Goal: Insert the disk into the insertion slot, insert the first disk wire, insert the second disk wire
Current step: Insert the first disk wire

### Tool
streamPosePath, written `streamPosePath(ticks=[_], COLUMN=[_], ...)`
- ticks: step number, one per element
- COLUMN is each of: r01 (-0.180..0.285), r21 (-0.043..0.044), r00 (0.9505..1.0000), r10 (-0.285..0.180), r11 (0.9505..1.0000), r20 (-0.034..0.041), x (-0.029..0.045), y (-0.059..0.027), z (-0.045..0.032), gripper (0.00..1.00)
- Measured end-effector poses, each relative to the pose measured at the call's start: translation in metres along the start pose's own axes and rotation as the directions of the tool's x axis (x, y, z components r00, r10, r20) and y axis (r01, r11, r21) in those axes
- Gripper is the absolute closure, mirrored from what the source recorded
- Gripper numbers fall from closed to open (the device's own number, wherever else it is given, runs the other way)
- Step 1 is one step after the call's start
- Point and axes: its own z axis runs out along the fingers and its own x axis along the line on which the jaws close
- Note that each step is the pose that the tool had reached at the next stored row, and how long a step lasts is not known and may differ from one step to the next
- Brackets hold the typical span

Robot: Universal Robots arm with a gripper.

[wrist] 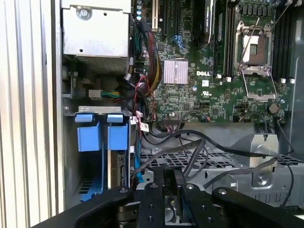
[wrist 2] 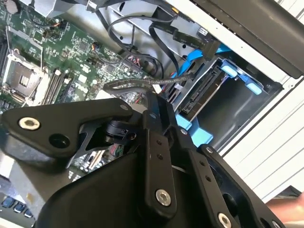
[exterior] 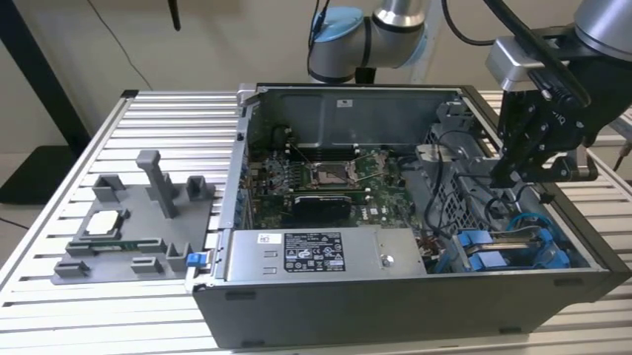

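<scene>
With the disk (wrist: 118, 164) seated in the insertion slot (wrist 2: 240, 109) and the gripper (wrist: 169, 178) jaws drawn narrow, seemingly pinching a dark wire (wrist 2: 128, 85) above it, the slack could snag neighbouring cables (wrist: 142, 78) or meet the connector crooked.

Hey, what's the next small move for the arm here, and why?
Probably ease the gripper down toward the disk: it already sits in the insertion slot, and the black wires lie across the case beside the gripper, seemingly not plugged in.
</scene>
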Motion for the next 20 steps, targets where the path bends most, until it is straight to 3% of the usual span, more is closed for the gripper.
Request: streamPosePath(ticks=[1, 7, 10, 17, 20], r01=[0.000, -0.001, -0.003, -0.006, -0.007], r21=[0.0000, -0.0017, -0.0016, -0.0013, -0.0066], r00=[1.0000, 0.9994, 0.9990, 0.9983, 0.9979], r10=[0.000, 0.001, 0.003, 0.006, 0.007], r11=[1.0000, 1.0000, 1.0000, 1.0000, 1.0000], r20=[-0.0015, -0.0336, -0.0457, -0.0576, -0.0637], x=[0.0000, 0.0019, 0.0031, 0.0067, 0.0084], y=[0.0000, 0.0000, -0.0002, -0.0046, -0.0094], z=[0.0000, 0.0000, 0.0010, 0.0031, 0.0034], gripper=[1.00, 1.00, 1.00, 1.00, 1.00])
